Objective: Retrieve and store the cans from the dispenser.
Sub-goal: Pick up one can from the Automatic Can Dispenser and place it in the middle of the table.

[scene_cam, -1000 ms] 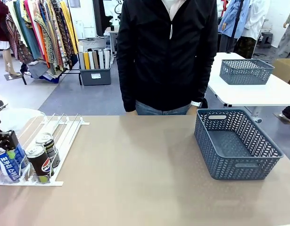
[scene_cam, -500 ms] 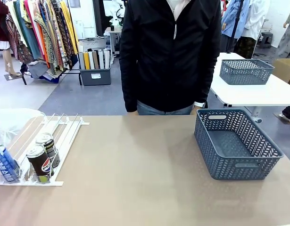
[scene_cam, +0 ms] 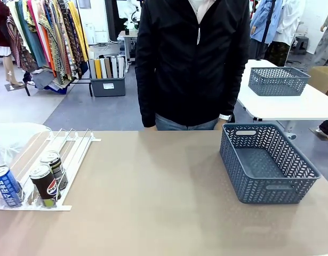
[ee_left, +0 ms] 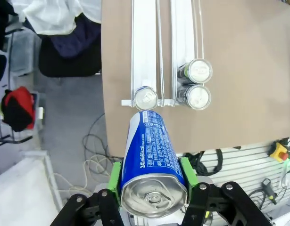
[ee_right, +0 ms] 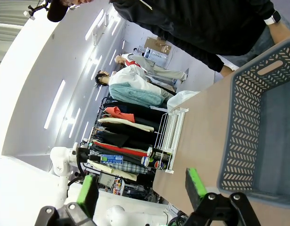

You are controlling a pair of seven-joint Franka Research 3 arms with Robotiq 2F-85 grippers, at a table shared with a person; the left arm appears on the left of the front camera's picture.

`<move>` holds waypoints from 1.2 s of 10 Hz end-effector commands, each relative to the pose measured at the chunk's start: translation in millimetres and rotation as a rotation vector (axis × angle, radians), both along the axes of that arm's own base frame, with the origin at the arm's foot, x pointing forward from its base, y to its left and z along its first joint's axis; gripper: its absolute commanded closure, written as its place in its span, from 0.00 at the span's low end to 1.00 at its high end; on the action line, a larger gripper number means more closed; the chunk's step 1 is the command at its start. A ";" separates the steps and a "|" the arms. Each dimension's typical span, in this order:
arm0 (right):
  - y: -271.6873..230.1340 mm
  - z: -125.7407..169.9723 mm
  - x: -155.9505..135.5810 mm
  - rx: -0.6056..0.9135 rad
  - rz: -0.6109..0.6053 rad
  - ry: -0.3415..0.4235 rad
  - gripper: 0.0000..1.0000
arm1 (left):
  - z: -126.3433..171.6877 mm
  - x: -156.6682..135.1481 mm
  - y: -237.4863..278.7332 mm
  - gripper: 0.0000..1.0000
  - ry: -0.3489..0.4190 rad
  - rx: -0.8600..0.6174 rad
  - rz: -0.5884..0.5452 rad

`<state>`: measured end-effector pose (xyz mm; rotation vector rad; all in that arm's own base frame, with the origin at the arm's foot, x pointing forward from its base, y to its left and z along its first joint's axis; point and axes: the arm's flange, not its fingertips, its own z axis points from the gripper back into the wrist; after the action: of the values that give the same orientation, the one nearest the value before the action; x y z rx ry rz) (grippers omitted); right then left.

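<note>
While left jaws clamp one blue can [ee_left: 152,150], dispenser [ee_left: 145,47] holds three cans [ee_left: 198,96].

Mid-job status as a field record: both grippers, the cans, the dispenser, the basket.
left gripper: shut on the lifted blue can, which is clear of the rack
right gripper: open, holding nothing
dispenser: racked blue can in the left lane, two black cans in line beside it, all at the near end
basket: on the table's right side, no can in it
</note>
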<state>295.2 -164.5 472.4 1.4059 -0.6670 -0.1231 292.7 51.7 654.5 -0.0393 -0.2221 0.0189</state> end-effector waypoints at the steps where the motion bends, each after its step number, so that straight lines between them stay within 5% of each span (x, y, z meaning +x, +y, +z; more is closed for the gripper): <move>1: -0.5 3.8 0.5 0.013 -0.004 -0.003 0.00 | -12.7 7.1 10.7 1.00 0.021 -0.106 -0.024; 2: -0.5 3.8 0.5 0.013 -0.004 -0.003 0.00 | 0.0 0.0 0.0 1.00 0.000 0.000 0.000; 6: -0.5 3.8 0.5 0.013 -0.004 -0.003 0.00 | -16.9 18.2 -17.9 1.00 -0.002 -0.081 0.045; 7: -0.5 3.8 0.5 0.013 -0.004 -0.003 0.00 | -20.1 27.5 -55.4 1.00 -0.037 -0.087 0.055; 9: -0.5 3.8 0.5 0.013 -0.004 -0.003 0.00 | -32.3 58.5 -162.3 1.00 -0.055 -0.132 -0.143; 12: -0.5 3.8 0.5 0.013 -0.004 -0.003 0.00 | -89.3 86.4 -295.7 1.00 0.008 -0.169 -0.281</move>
<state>295.0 -164.8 472.3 1.4060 -0.6670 -0.1237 352.4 -242.0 565.6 -0.2273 -0.2107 -0.2546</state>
